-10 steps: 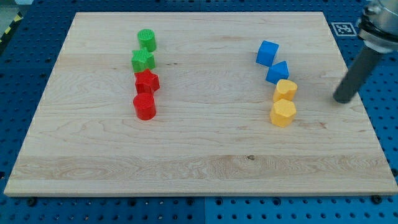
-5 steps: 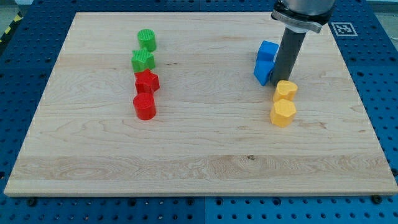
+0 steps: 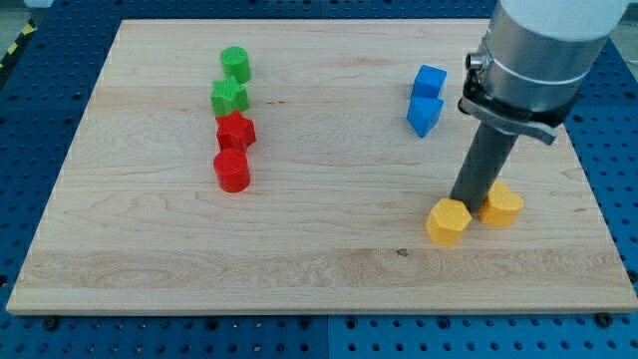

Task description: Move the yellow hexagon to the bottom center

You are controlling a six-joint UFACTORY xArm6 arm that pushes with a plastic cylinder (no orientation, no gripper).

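Note:
The yellow hexagon [image 3: 447, 221] lies low on the board's right half. My tip [image 3: 464, 202] stands just above and right of it, touching or nearly touching it. A second yellow block [image 3: 501, 206], rounded in shape, lies just right of the tip. The rod rises from the tip towards the view's top right.
Two blue blocks [image 3: 431, 81] [image 3: 424, 115] sit stacked above the tip. On the left, a column runs top to bottom: green cylinder [image 3: 235, 64], green block [image 3: 228, 97], red block [image 3: 236, 131], red cylinder [image 3: 231, 171]. The wooden board [image 3: 319, 269] sits on a blue pegboard.
My tip came in from the right, nudged the lower blue block left, then swept down, pushing the yellow hexagon down and the other yellow block down and right.

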